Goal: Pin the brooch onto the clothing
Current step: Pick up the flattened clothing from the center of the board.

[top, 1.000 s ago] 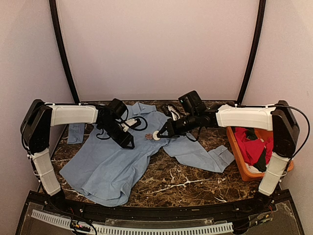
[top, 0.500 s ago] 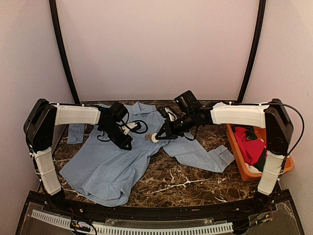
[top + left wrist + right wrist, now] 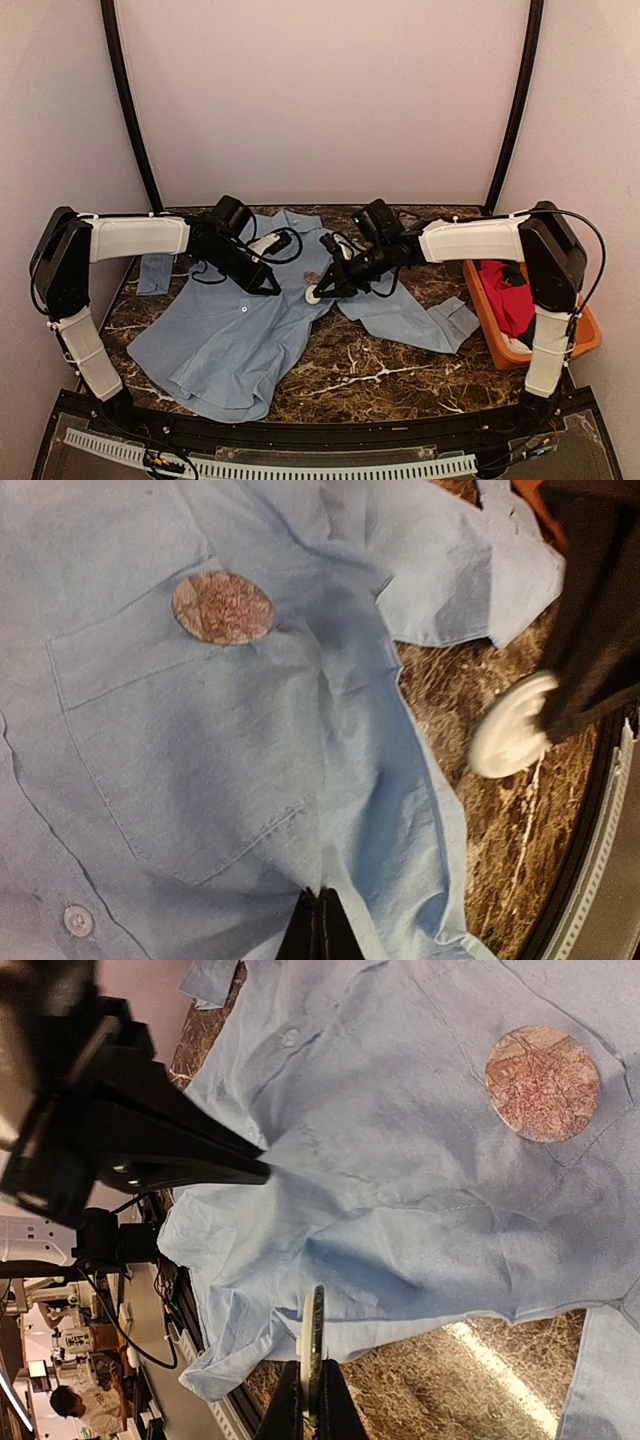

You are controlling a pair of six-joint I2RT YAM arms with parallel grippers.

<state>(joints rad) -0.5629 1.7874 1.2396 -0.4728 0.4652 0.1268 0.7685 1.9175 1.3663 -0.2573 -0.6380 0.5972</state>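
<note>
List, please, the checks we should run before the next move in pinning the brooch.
1. Brooch lies on the shirt pocket: ok.
2. Right jaws shut on the white disc, held edge-on: ok.
3. Left jaws shut on shirt cloth near the pocket: ok.
4. White disc behind the brooch: not ok, it hangs beside the shirt, over the table.
5. Brooch fastened to the cloth: cannot tell.

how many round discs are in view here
2. A brown patterned round disc lies on the light blue cloth shirt at its chest pocket; a white round disc is gripped in the right claw. Others may hide under the cloth.
</note>
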